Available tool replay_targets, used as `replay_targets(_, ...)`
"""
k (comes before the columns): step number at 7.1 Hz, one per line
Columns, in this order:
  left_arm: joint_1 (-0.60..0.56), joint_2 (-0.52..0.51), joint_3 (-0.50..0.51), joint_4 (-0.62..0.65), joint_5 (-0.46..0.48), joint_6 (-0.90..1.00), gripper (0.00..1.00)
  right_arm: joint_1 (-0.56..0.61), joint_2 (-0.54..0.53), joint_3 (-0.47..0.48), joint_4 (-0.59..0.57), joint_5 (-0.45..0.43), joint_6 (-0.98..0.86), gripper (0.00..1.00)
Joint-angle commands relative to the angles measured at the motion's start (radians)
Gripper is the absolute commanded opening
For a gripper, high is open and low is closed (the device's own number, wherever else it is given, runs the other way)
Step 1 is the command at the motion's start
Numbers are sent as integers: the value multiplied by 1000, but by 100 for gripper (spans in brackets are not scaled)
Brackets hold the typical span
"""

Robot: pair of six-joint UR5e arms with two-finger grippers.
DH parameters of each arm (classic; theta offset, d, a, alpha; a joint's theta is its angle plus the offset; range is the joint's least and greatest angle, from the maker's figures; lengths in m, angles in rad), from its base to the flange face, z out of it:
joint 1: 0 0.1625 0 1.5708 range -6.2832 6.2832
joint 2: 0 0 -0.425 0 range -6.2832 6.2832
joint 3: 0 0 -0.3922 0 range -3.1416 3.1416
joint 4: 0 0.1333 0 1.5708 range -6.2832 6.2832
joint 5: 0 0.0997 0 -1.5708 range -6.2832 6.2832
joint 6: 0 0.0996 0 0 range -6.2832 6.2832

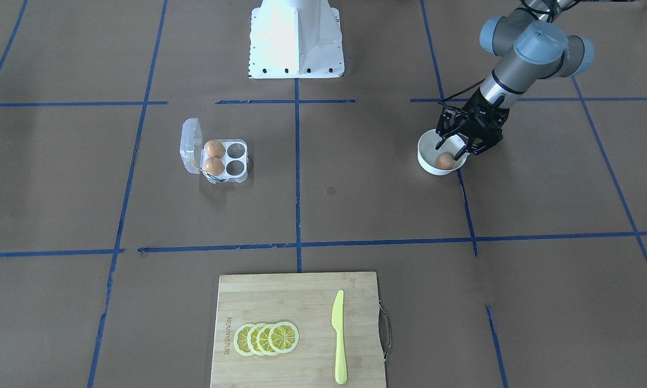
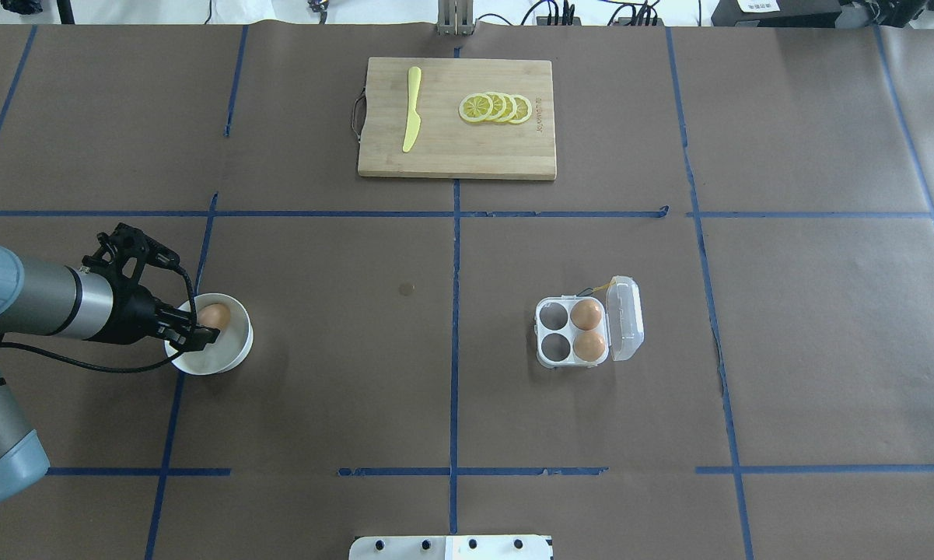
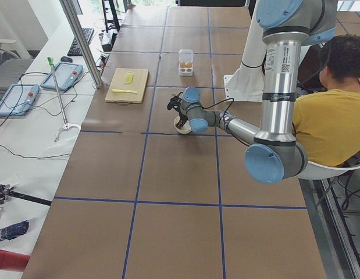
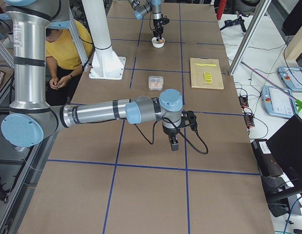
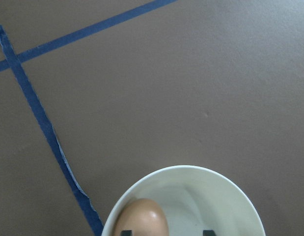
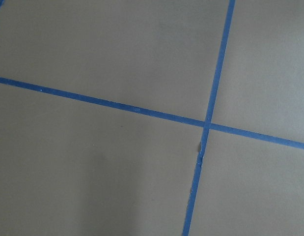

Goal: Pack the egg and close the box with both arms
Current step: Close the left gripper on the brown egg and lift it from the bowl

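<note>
An orange-brown egg [image 2: 214, 315] lies in a round white bowl [image 2: 229, 354] on the robot's left side of the table. My left gripper [image 2: 194, 327] hangs into the bowl, half open, its fingertips [image 5: 124, 232] beside the egg [image 5: 142, 216] and not closed on it. The clear egg box [image 2: 575, 333] stands on the right half with its lid [image 2: 624, 319] open; two eggs fill the cells by the hinge and two cells are bare. My right gripper [image 4: 174, 141] shows only in the exterior right view, well above bare table far from the box; I cannot tell whether it is open or shut.
A wooden cutting board [image 2: 457, 148] with lemon slices [image 2: 496, 107] and a yellow knife [image 2: 411, 118] lies at the table's far edge. The white pedestal [image 1: 296, 40] stands at the robot's side. A person in a yellow shirt [image 3: 325, 122] sits beside it.
</note>
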Motion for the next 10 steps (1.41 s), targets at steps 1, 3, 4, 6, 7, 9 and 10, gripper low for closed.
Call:
replay_targets(1,10,-11,22,0,1,3,58,0,0,-2,0,0,0,100)
replay_targets(3,10,-27,23,0,1,3,64,2,-2,-2,0,0,0,100)
replay_targets(4,17,-38,29,0,1,3,65,2,-2,-2,0,0,0,100)
replay_targets(6,25,-41,31,0,1,4,65,2,-2,-2,0,0,0,100)
replay_targets(7,28,-43,40,0,1,7,65,2,-2,-3,0,0,0,100)
replay_targets(9,34,-43,46,0,2,10,65,2,-3,-3,0,0,0,100)
replay_targets(10,39,-43,49,-2,2,10,65,2,-5,-3,0,0,0,100)
